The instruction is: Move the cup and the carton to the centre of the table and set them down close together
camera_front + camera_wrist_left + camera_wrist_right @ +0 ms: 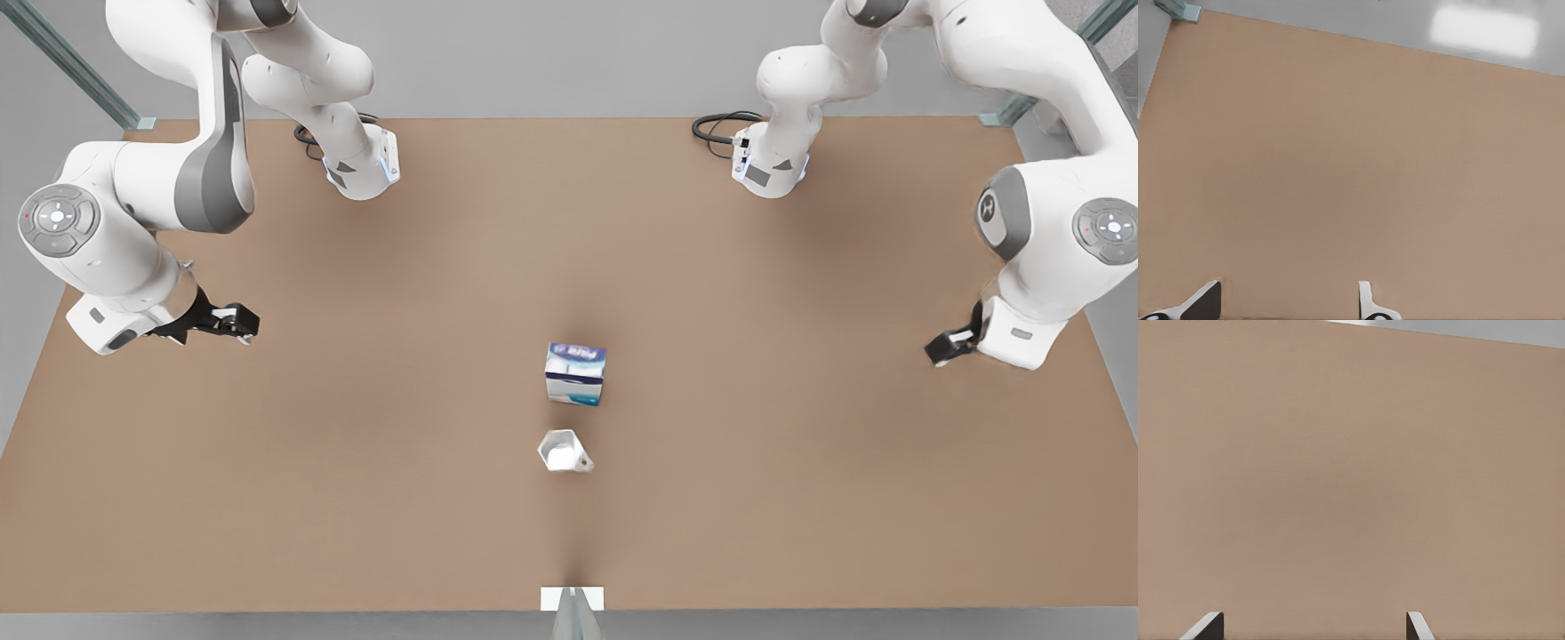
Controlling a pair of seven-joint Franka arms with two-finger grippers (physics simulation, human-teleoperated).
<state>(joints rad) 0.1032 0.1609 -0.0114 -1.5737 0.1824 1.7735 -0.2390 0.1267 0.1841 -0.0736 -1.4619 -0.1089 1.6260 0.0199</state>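
The carton point(575, 373), printed white, teal and navy, stands near the middle of the tan table point(356, 462). The pale cup point(562, 452) sits just in front of it with a small gap between them. One arm's gripper point(233, 322) hangs over the table at the front view's left, and the other arm's gripper point(947, 345) at the front view's right; both are far from the two objects. In the wrist views my left gripper point(1288, 297) and my right gripper point(1313, 620) are open over bare table, holding nothing.
A white bracket point(572, 598) sits at the table's front edge. Teal posts stand at the back corners point(133, 120), and one post point(1179, 10) shows in the left wrist view. Black cables point(720, 129) lie by the arm bases.
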